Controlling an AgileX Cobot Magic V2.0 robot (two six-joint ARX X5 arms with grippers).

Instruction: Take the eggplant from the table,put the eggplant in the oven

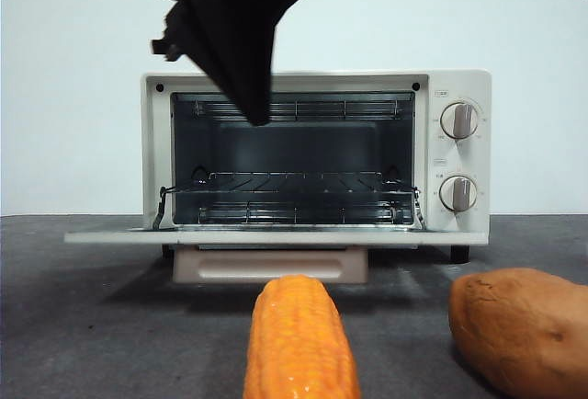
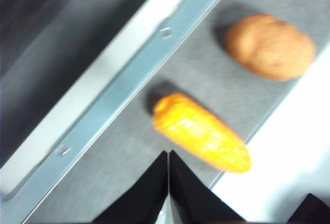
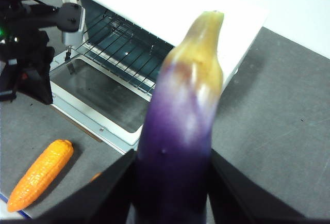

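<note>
1. Right gripper (image 3: 172,182): jaws clamped on either side of the eggplant (image 3: 178,131), lower half of the veg between them, yellow-green stem end sticking out beyond the tips. Eggplant is off the table (image 3: 268,110), carried in the air.
2. From the pincer, the oven (image 3: 170,7) sits ahead and off to one side; its door (image 3: 98,92) is folded down flat and the wire rack (image 3: 129,51) is exposed. Eggplant not in yet, by my read approx halfway through the task.
3. Left gripper (image 2: 168,182): jaws pressed together, nothing between them. It hangs over the door's edge strip (image 2: 129,84), w/ the corn cob (image 2: 201,133) just beside its tips and the sweet potato (image 2: 270,46) further off. In the front view it's the dark wedge (image 1: 243,40) in front of the oven mouth.
4. Risks:
   - Left arm sits near the opening, so the right arm's approach could clip it.
   - Eggplant is long and smooth, held low; it may pivot or slip if its tip hits the rack or upper frame.
   - Coming in too low could hit the open door.
5. Writing: small marks by the two knobs (image 1: 458,120), too small to read. No brand name legible in any view.
</note>
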